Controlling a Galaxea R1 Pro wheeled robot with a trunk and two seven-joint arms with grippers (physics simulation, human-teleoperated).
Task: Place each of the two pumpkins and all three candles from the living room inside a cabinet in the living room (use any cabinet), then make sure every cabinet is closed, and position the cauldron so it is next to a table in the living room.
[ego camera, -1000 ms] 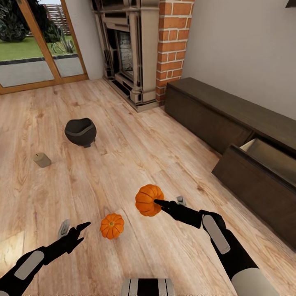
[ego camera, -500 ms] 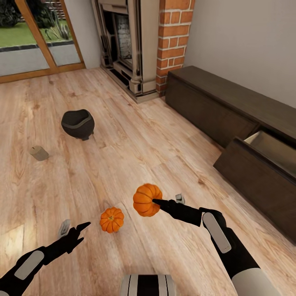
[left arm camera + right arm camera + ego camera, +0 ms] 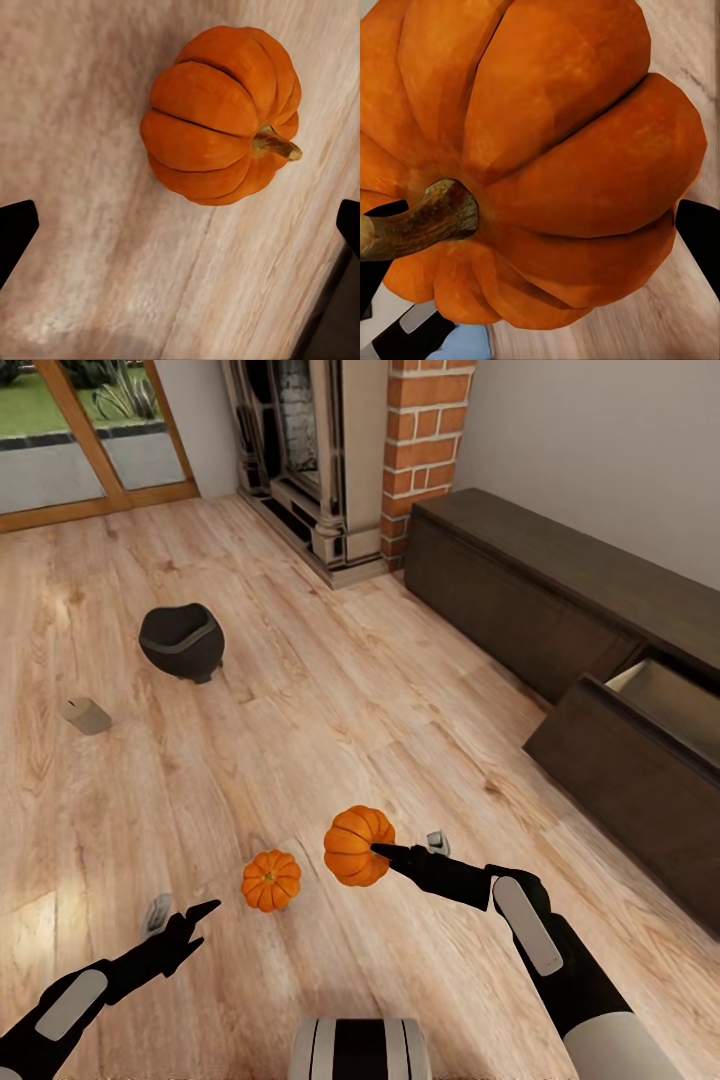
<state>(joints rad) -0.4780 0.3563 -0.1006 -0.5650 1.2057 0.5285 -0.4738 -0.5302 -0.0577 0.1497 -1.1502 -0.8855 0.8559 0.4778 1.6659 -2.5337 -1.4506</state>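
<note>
— Starting with the head view: seeing the right gripper (image 3: 400, 852) clamped on the held pumpkin (image 3: 355, 847), lifted off the floor, out on the room side of the cabinet (image 3: 530, 590).

— And the way to go?

— Toward the open drawer (image 3: 640, 780) at the cabinet's near end. Well apart from the gripper, off to its right and somewhat ahead, with its long axis running along the cabinet. Nearer the right arm by far. Reaching forward with that arm, forearm low, fingers pointing away from the drawer.

— Left side?

— Left gripper (image 3: 183, 912) spread wide, holding nothing, hovering low, farther from the cabinet than the second pumpkin (image 3: 271, 880). Resting on the floor, that one, near the held pumpkin. Farther again from the cabinet: the cauldron (image 3: 181, 640) and one candle (image 3: 87, 715).

— Left wrist view?

— Looking down on the second pumpkin (image 3: 217, 116), ahead of the dark fingertips (image 3: 15, 229), not between them. Touching nothing.

— Right wrist view?

— Pressed close to the held pumpkin (image 3: 547, 150), stem (image 3: 420, 217) toward the camera, fingertips (image 3: 701, 232) at either flank. Probably calling for a swing right, then over the drawer front before letting go.
</note>
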